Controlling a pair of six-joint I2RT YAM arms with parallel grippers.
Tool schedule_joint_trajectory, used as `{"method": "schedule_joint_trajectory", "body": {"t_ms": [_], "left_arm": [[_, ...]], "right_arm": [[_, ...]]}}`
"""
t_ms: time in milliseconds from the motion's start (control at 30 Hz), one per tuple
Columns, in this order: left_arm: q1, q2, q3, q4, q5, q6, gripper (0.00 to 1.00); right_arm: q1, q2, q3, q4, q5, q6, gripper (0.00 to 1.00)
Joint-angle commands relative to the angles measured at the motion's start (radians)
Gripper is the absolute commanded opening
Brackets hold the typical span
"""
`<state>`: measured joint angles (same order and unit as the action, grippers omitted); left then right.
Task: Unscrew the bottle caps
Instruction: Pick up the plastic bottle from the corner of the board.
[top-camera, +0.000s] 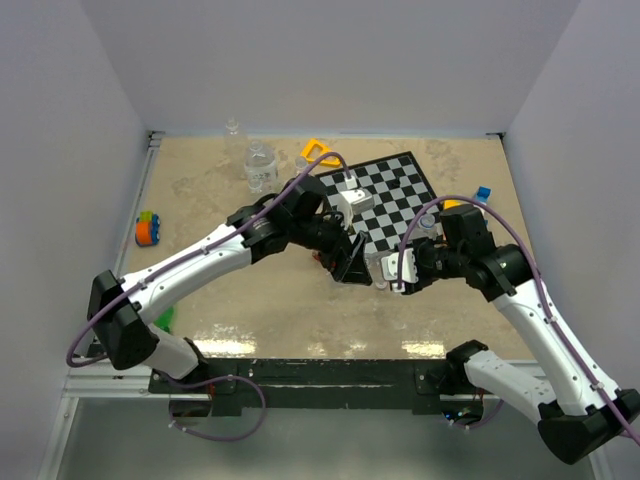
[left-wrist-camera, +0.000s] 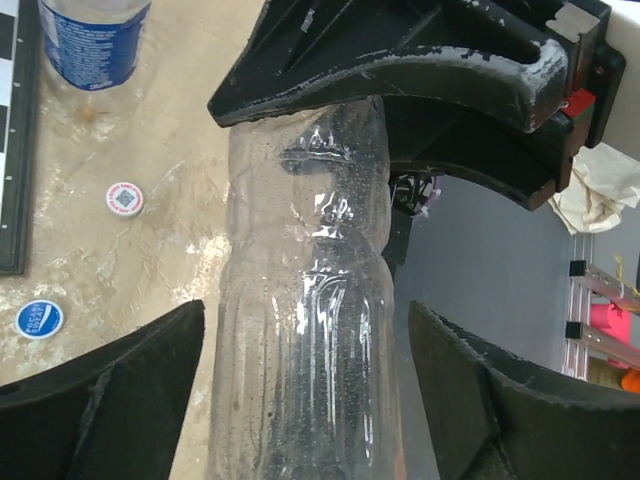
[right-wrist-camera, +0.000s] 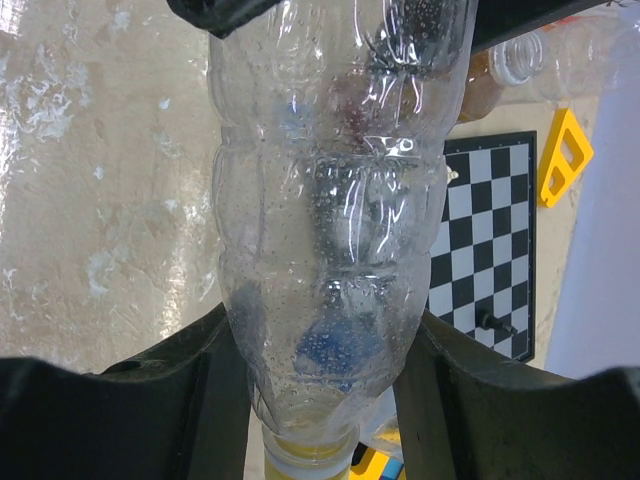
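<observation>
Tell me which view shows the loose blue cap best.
Left wrist: the blue cap lies plainly on the table, printed top up. In the top external and right wrist views I cannot make it out.

Pale lilac walls (top-camera: 330, 60), mottled beige tabletop (top-camera: 200, 195)

The clear bottle (left-wrist-camera: 305, 300) is seen as thin, glossy, crinkly plastic, finely speckled all over. The black fingers (left-wrist-camera: 120, 400) are done in matt plastic, scuffed pale along the edges. The tabletop (left-wrist-camera: 150, 260) is finished in mottled beige, kinda shiny, and the blue cap (left-wrist-camera: 39, 319) is moulded in smooth plastic.
</observation>
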<state>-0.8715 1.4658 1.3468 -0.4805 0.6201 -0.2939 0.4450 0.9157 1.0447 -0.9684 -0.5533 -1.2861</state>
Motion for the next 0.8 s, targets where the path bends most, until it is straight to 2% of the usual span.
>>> {"method": "schedule_joint_trajectory", "body": {"t_ms": [0,233,267,300,367,433,500,633,733,767], "left_arm": [[-0.006,0.037,0.055,0.013,0.093,0.041,0.83],[-0.007,0.094,0.069,0.002,0.125,0.067,0.68],[-0.007,0.096,0.069,0.002,0.127,0.071,0.62],[-0.007,0.097,0.068,0.000,0.122,0.073,0.45],[-0.006,0.093,0.060,-0.003,0.116,0.078,0.28],[-0.006,0.079,0.043,0.003,0.122,0.081,0.00],[-0.006,0.050,0.011,0.017,0.116,0.081,0.00],[-0.006,-0.005,-0.057,0.036,0.106,0.085,0.00],[-0.006,-0.064,-0.129,0.072,0.104,0.096,0.00],[-0.006,-0.090,-0.158,0.092,0.095,0.101,0.00]], "right_arm": [[0.012,-0.011,-0.003,0.050,-0.016,-0.009,0.00],[0.053,0.003,-0.011,0.048,-0.007,0.007,0.00],[0.061,0.003,-0.014,0.053,0.000,0.014,0.00],[0.069,0.003,-0.014,0.057,0.004,0.022,0.00],[0.073,0.002,-0.012,0.059,0.001,0.030,0.00],[0.075,0.003,-0.008,0.054,-0.007,0.036,0.01],[0.075,0.003,-0.002,0.051,-0.019,0.044,0.04],[0.075,0.005,0.021,0.034,-0.056,0.071,0.16],[0.075,0.003,0.047,0.025,-0.083,0.109,0.30],[0.074,-0.003,0.054,0.028,-0.092,0.134,0.41]]}}
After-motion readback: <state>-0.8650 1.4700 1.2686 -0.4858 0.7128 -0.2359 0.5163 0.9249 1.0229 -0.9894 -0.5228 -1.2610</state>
